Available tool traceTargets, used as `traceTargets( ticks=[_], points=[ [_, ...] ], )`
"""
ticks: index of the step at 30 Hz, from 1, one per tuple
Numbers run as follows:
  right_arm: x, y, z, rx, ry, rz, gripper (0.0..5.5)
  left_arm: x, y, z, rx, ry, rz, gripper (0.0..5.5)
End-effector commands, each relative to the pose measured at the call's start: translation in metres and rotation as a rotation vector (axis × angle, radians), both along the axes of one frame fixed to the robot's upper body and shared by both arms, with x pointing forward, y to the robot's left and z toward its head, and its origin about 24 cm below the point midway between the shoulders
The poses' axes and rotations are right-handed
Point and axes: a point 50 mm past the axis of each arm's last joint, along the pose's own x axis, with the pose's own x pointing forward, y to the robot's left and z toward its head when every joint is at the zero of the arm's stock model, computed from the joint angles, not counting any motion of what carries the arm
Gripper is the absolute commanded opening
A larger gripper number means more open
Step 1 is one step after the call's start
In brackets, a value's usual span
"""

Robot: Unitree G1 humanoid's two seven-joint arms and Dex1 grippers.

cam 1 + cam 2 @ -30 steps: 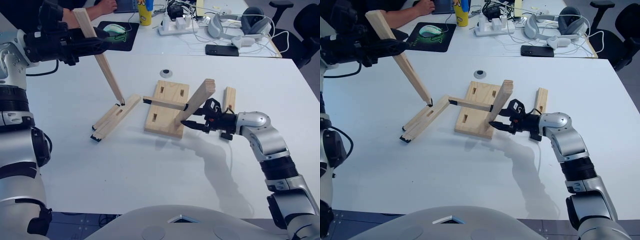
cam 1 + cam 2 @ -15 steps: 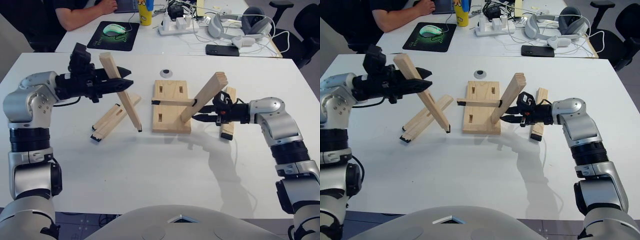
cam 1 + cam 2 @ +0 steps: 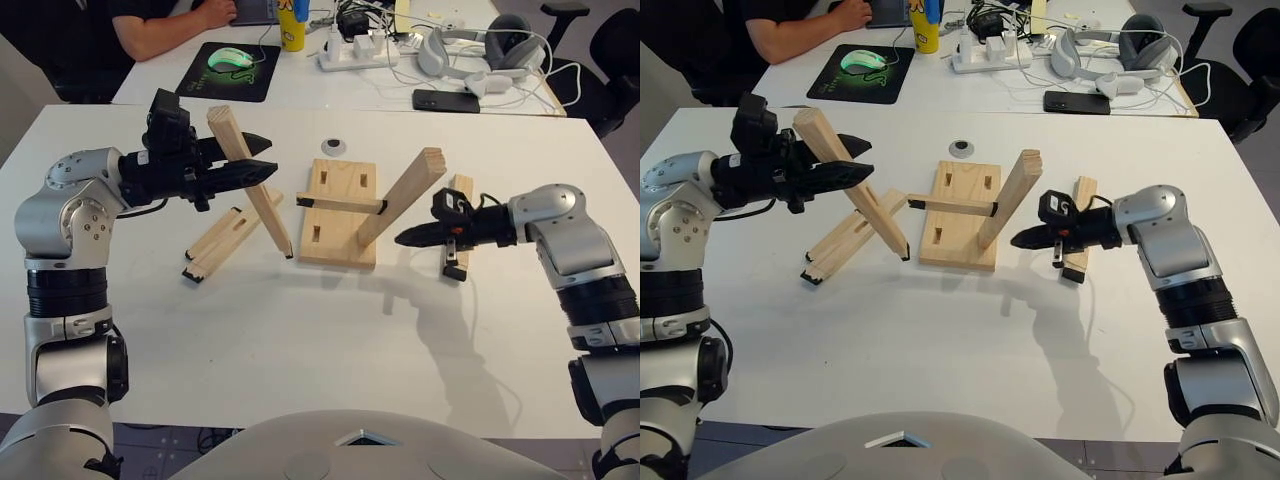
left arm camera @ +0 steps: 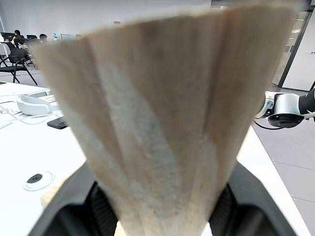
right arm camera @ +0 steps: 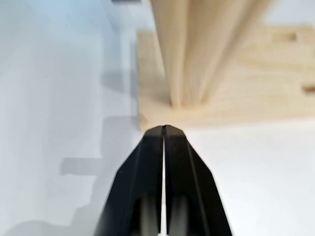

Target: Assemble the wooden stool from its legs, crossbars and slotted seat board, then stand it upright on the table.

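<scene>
Jaws of the left gripper are clamping a leg near its top, probably light and stiff; the right gripper is hanging closed, empty.

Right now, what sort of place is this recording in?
Probably an office or lab workroom: a white work table, a desk behind it with a computer mouse on a pad, a power strip and a headset, and a black office chair.
</scene>
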Motion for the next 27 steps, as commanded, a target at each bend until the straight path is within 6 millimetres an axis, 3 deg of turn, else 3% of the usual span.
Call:
traceTargets(
  ticks=[1,6,10,16,27],
  points=[
    [0.021,-0.011,-0.013,-0.007,-0.156,-0.203,0.00,-0.001,0.004,0.001,0.015,-0.007,0.006,2.01],
    [0.044,0.010,-0.003,0.246,-0.254,-0.274,0.00,0.003,0.010,0.000,0.011,-0.003,0.043,2.01],
    [0.049,0.025,-0.005,0.362,-0.236,-0.233,0.00,0.005,0.012,-0.004,0.006,0.006,0.053,2.01],
    [0.046,0.029,-0.018,0.341,-0.160,-0.139,0.00,0.005,0.011,-0.007,0.015,0.013,0.047,2.01],
    [0.047,0.031,-0.024,0.327,-0.052,0.002,0.00,0.009,0.014,-0.007,0.025,0.016,0.048,2.01]
  ],
)
